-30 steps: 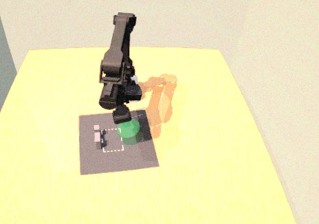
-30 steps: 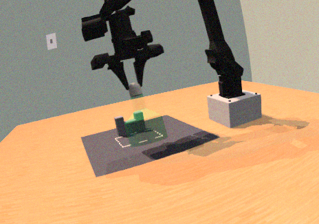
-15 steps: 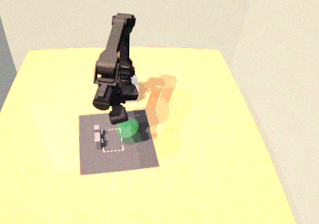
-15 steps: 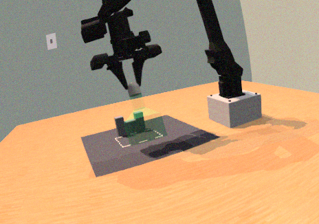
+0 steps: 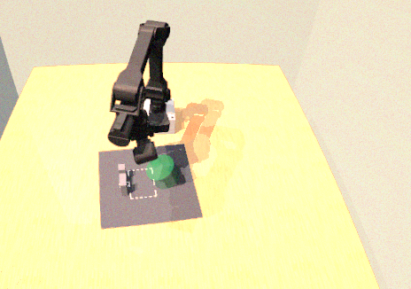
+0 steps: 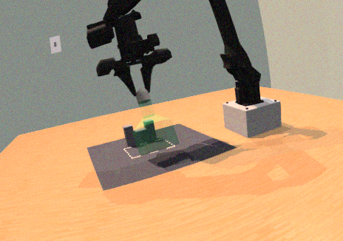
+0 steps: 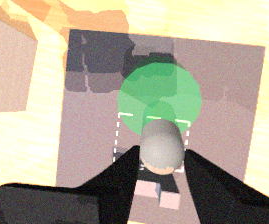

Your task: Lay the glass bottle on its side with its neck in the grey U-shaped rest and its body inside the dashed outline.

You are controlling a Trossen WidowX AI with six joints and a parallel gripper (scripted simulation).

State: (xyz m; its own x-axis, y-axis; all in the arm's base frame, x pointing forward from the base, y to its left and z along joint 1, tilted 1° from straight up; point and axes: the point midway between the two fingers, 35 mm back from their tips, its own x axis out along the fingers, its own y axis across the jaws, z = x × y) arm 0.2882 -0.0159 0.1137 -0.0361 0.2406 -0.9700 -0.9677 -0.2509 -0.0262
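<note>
While the arm (image 5: 138,53) (image 6: 231,32) bends high, its gripper (image 5: 146,157) (image 6: 143,91) (image 7: 161,153) points down, toward 5 o'clock in the exterior view, gripping the grey top of the bottle (image 5: 160,167) (image 6: 162,133) (image 7: 160,85). Seen from top, this leaning bottle is at 2 o'clock from the outline's (image 5: 143,198) (image 6: 132,157) (image 7: 126,114) centre.
</note>
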